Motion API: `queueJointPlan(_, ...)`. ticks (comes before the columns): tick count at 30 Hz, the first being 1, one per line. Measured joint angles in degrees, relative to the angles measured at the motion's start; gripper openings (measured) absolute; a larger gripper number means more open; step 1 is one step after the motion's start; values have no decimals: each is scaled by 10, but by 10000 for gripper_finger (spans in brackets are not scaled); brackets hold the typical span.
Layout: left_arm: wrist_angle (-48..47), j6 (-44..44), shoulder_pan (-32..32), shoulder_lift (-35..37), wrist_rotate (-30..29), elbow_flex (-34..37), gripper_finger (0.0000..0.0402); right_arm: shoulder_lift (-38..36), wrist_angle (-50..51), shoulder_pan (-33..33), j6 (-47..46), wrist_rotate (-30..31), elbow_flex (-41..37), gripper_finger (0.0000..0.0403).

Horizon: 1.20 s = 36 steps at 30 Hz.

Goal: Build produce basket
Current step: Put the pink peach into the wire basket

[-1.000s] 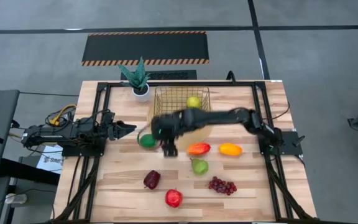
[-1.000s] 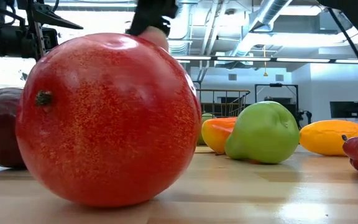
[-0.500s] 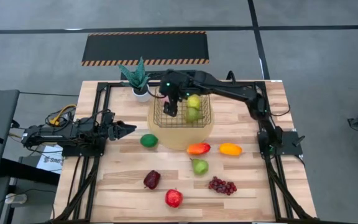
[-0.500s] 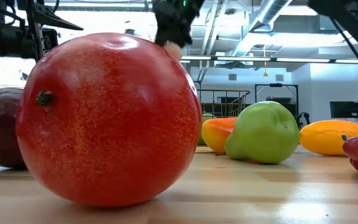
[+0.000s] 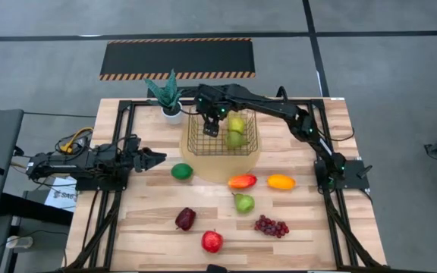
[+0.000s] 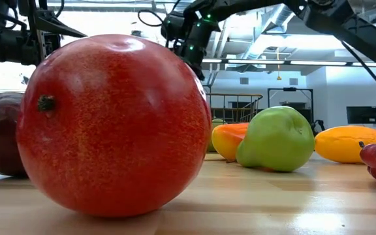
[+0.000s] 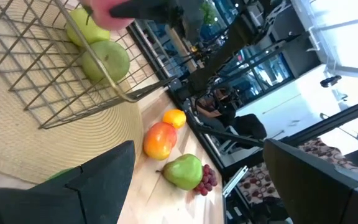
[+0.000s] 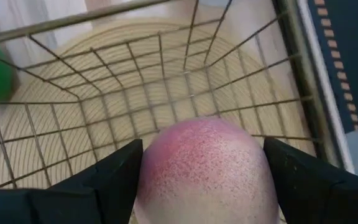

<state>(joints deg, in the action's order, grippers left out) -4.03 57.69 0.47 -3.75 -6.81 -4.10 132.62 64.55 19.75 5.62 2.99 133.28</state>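
The gold wire basket (image 5: 203, 144) stands on a round woven mat at the table's far middle. It holds a yellow-green apple (image 5: 236, 123) and a green pear (image 5: 236, 139). My right gripper (image 5: 212, 126) hangs over the basket's left part, shut on a pink peach (image 8: 204, 165). My left gripper (image 5: 158, 158) is open and empty at the table's left, near the green lime (image 5: 180, 171). On the table lie the mango (image 5: 242, 181), the yellow-orange fruit (image 5: 281, 182), a green pear (image 5: 243, 202), the dark red fruit (image 5: 185, 219), the red apple (image 5: 212, 242) and the grapes (image 5: 271, 226). My right gripper pinches the peach between its two fingers, one on each of two opposite sides (image 8: 151, 171). The fingers point down from above. The peach is lifted clear, over the basket's mesh floor (image 8: 135, 118).
A spiky potted plant (image 5: 169, 97) stands just left of the basket's far corner. The woven mat (image 5: 218, 173) reaches out past the basket's near side. In the low view the red apple (image 6: 113, 124) fills the foreground and hides much of the table behind it.
My right gripper has carried the peach from the table's middle, beside the lime, toward the far edge. It now hangs over the basket's left part. In the last half second it has shifted only a little.
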Motion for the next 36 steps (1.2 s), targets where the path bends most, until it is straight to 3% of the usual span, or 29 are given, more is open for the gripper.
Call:
queueJointPlan(7, -18, 0, 0, 0, 0, 0, 341, 7, 16, -1, 2, 2, -2, 321)
queueJointPlan(20, -32, 0, 0, 0, -4, 0, 341, 9, -21, 6, -11, 30, -80, 321)
queueJointPlan(36, -32, -1, 0, 0, -10, 0, 341, 8, -34, 11, -11, 35, -90, 321)
